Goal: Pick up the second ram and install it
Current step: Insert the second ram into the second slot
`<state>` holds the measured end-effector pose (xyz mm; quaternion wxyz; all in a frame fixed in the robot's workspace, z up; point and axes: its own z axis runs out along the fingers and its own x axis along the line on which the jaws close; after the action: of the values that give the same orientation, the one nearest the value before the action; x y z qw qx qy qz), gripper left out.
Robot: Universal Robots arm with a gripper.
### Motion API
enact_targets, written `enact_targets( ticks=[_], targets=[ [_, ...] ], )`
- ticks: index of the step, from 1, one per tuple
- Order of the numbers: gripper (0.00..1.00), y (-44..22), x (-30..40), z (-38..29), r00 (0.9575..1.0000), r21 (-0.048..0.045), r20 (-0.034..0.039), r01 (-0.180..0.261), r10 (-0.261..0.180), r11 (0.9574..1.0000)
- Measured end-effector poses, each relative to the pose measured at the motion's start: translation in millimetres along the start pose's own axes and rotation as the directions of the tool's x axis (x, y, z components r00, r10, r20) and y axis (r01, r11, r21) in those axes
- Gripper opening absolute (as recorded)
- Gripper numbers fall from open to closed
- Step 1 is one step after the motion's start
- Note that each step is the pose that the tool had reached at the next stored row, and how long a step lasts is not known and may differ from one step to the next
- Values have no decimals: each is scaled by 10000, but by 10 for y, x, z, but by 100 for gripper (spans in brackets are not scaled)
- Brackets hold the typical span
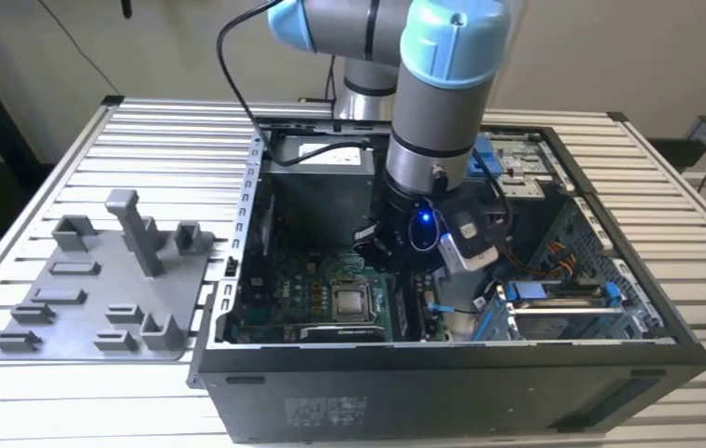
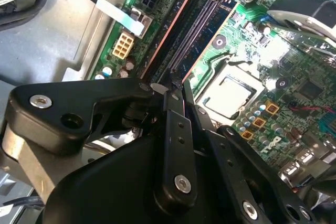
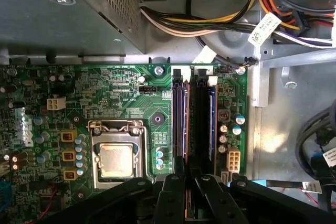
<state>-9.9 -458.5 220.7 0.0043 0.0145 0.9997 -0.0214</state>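
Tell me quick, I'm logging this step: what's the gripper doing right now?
Gripper: closed, fingers together over the memory slots; whether it holds a memory stick cannot be told.

Arm [image 1: 434, 103] near-vertical, wrist down, gripper [image 2: 176, 88] w/ black fingers [image 3: 173, 192] close together.

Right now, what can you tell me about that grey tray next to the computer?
The grey tray lies flat on the slatted table, at the exterior view's left of the computer case. It looks like plastic. Small blocks stand up from its base, and one tall post rises near the middle. Whether it touches the case is unclear.
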Motion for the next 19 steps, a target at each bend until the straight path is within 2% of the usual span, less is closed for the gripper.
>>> enact_targets(
  ticks=[10, 19],
  targets=[
    [14, 0, 0, 2, 10000, 1, 0, 13, -13, 10000],
    [14, 1, -2, 2, 9998, 0, 31, 204, -204, 9998]
  ],
)
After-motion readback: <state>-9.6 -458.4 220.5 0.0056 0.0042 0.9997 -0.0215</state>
